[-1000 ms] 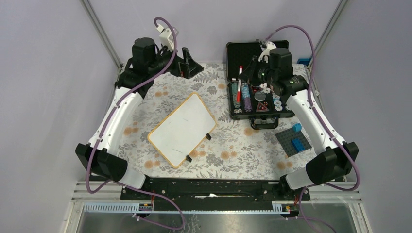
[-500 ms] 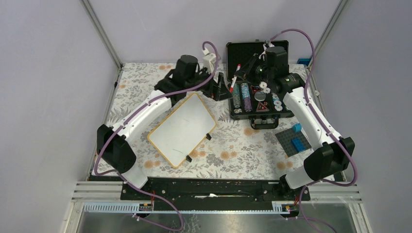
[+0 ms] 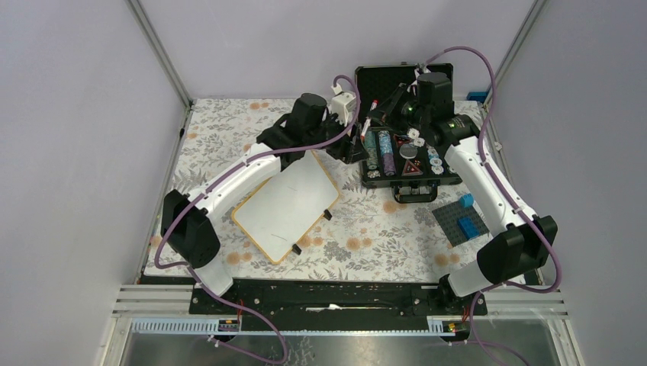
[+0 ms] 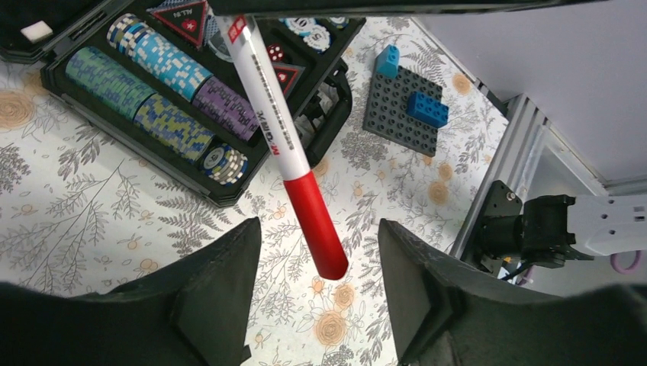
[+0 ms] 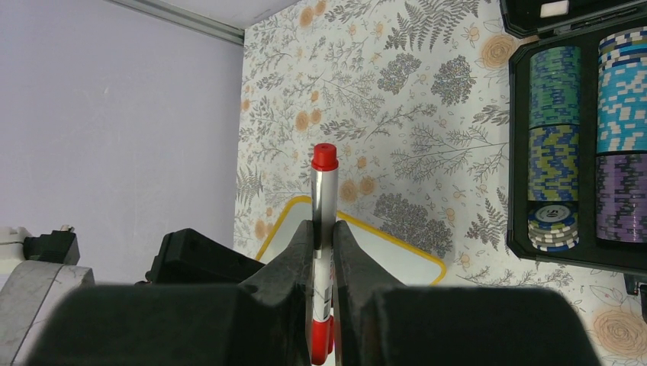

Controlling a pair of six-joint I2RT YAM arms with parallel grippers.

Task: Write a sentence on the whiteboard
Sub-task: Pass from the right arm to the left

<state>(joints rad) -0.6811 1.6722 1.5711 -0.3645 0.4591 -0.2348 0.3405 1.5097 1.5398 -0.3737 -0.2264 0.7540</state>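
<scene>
The whiteboard (image 3: 286, 202) lies tilted on the flowered table, its face showing no red sentence. It also shows in the right wrist view (image 5: 385, 255). My right gripper (image 5: 323, 229) is shut on a white marker with a red cap (image 5: 323, 191) and holds it in the air beside the case (image 3: 370, 118). My left gripper (image 4: 320, 297) is open, and its fingers (image 4: 221, 290) stand on either side of the marker's red cap (image 4: 314, 221) without touching it. In the top view the left gripper (image 3: 351, 145) sits just below the right gripper (image 3: 379, 114).
An open black case (image 3: 412, 183) with rows of poker chips (image 4: 152, 84) stands at the back right. A dark grey block plate (image 3: 450, 221) with blue bricks lies right of it, also in the left wrist view (image 4: 397, 114). A metal frame rail (image 4: 503, 168) runs along the table's front edge.
My left arm has swung from the back left across to the case, bringing its open fingers around the marker's cap. My right gripper has tilted the marker towards the left.
</scene>
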